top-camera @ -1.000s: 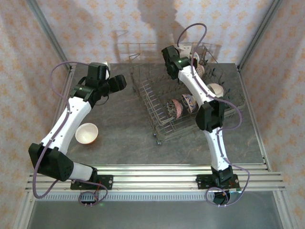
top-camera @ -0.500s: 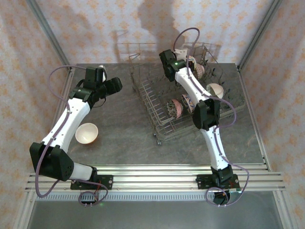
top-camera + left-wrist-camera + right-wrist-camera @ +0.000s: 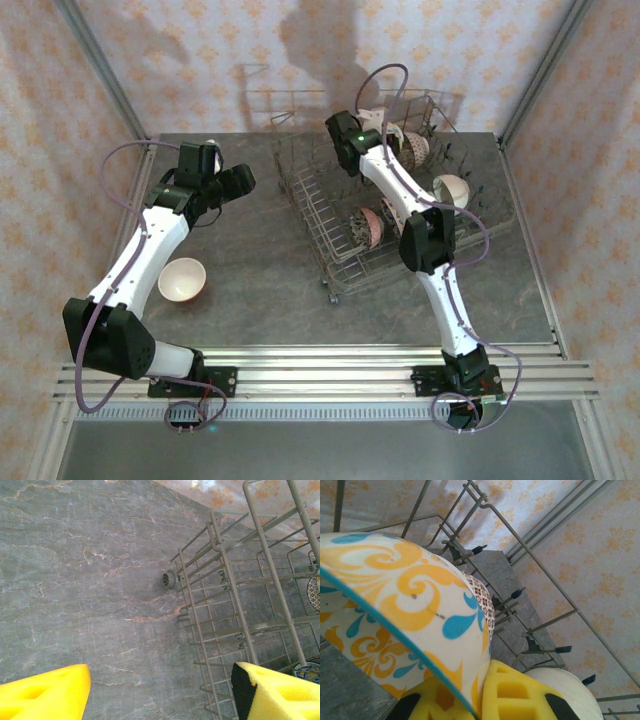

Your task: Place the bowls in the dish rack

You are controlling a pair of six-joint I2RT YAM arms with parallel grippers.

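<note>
Right end effector: yellow pads pinched on the rim of a cream ceramic bowl with orange and blue swirls, held over the far end of the grey wire dish rack. A brown-lattice bowl sits just behind the held one.

Left end effector: pads spread over the bare grey stone surface, with the rack's side wall just to its right. A cream round bowl sits on the surface well behind it, toward the arm base.

No readable text, label, brand, number or sign found.

Overhead and wrist close-ups share dish rack.
</note>
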